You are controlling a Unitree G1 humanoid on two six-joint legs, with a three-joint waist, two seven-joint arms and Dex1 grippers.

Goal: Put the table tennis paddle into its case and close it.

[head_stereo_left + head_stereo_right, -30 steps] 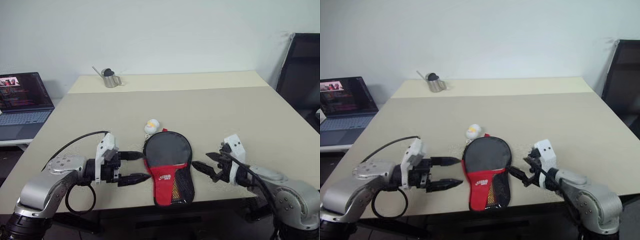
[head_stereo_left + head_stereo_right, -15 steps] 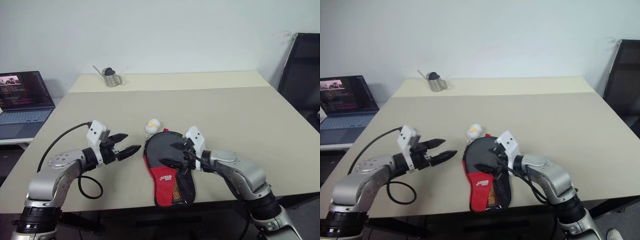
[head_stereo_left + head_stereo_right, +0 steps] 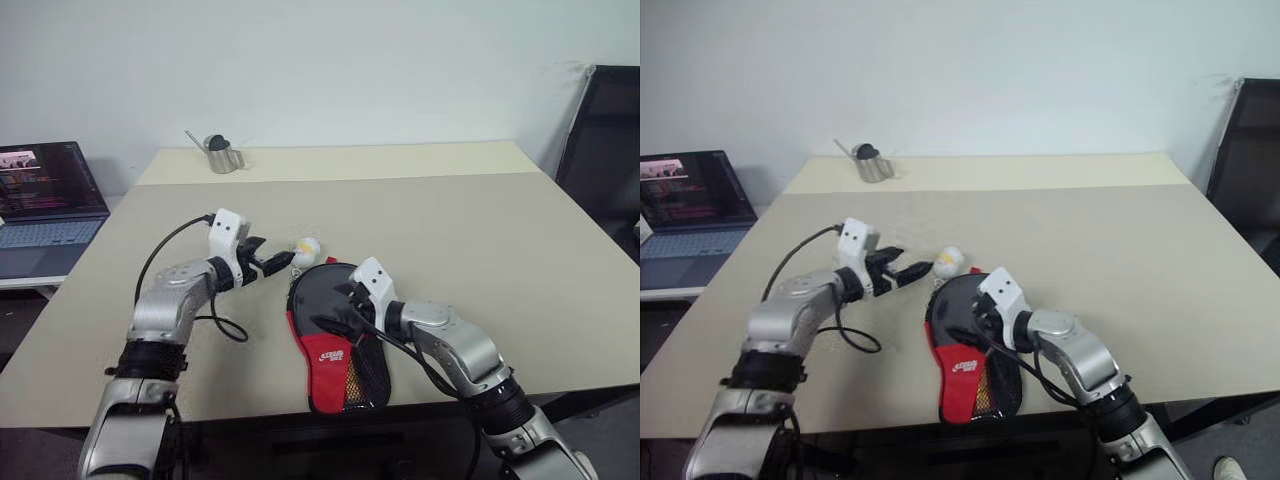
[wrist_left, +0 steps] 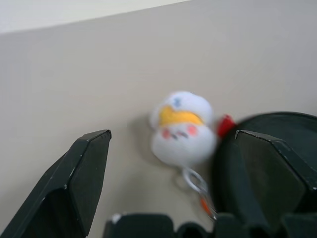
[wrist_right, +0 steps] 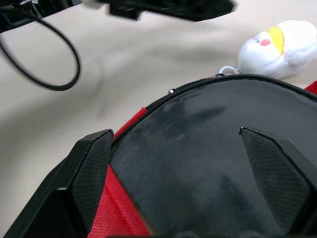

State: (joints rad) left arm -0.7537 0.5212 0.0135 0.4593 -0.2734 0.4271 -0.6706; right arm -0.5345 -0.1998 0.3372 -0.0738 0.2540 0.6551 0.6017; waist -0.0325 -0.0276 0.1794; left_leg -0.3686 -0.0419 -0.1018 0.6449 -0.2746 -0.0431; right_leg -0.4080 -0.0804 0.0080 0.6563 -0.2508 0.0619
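The paddle's round black face lies in the round end of the case, near the table's front edge. A black zip rim and red lining show around the face. The case's red logo panel and black mesh pocket point toward me; I cannot make out the handle. My right gripper is open just above the face, fingers spread across it. My left gripper is open beside a white plush charm on a ring at the case's far end, apart from it.
A small metal pitcher stands at the table's far left. An open laptop sits on a lower surface left of the table. A black chair stands at the right. My left arm's cable loops over the tabletop.
My left gripper moved forward from the table's front to beside the plush charm. My right gripper swung left from beside the case to over the paddle's face. Both stayed open.
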